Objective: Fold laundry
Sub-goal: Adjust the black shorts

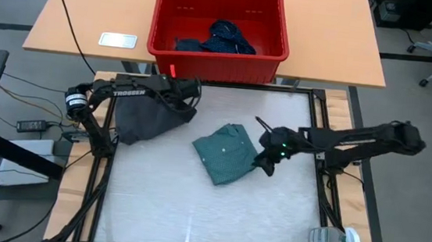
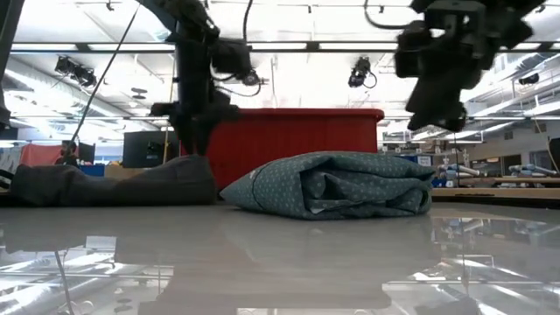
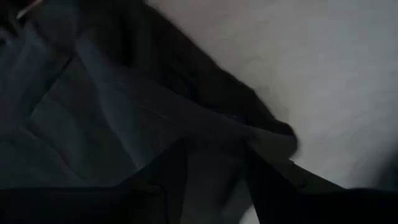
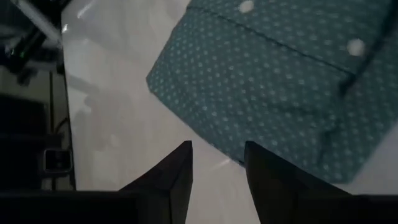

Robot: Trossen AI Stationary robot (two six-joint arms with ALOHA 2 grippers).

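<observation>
Two hands work: the left hand [image 1: 179,94] hovers over the charcoal grey piece [image 1: 150,117] at upper left, while the right hand [image 1: 263,163], fingers slightly spread and empty, should lower squarely onto the folded teal-green shirt [image 1: 227,153] at centre of the surface [image 1: 193,205].

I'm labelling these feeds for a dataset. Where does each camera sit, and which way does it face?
High: overhead, straight down on both arms, teal shirt, red basket.
Low: tabletop height, level across; shirt, arms above.
Left wrist: on the charcoal garment, fingers low.
Right wrist: over the shirt, own fingers.
All but the left wrist share the shirt.
</observation>
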